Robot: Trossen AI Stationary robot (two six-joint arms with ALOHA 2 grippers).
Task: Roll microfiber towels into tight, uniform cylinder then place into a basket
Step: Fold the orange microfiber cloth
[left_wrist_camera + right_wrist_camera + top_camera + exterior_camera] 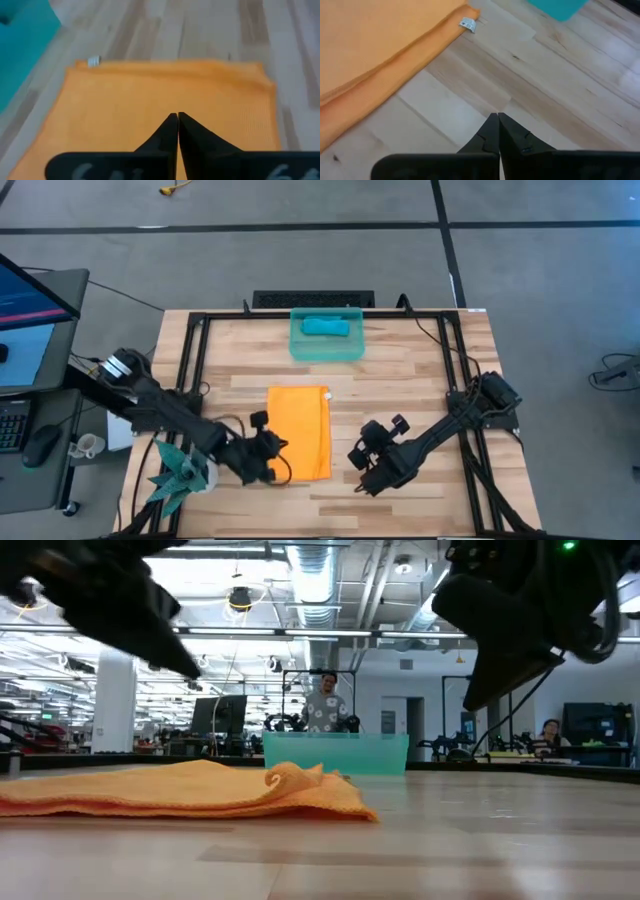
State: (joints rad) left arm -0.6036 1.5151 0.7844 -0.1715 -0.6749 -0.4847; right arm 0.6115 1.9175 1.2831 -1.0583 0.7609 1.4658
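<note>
Behind the basket's (327, 350) translucent wall, the blue towel (326, 327) blurs.

We see the orange towel (300, 431) lying folded flat on the tabletop (400, 380), a tall rectangle near the middle, with a small white tag (467, 24) at one far corner. From the low view its near edge is rumpled into a small fold. The basket (327, 349) sits at the far edge, well apart from it, and holds the teal-blue towel (326, 327), seemingly rolled into a short bundle.
</note>
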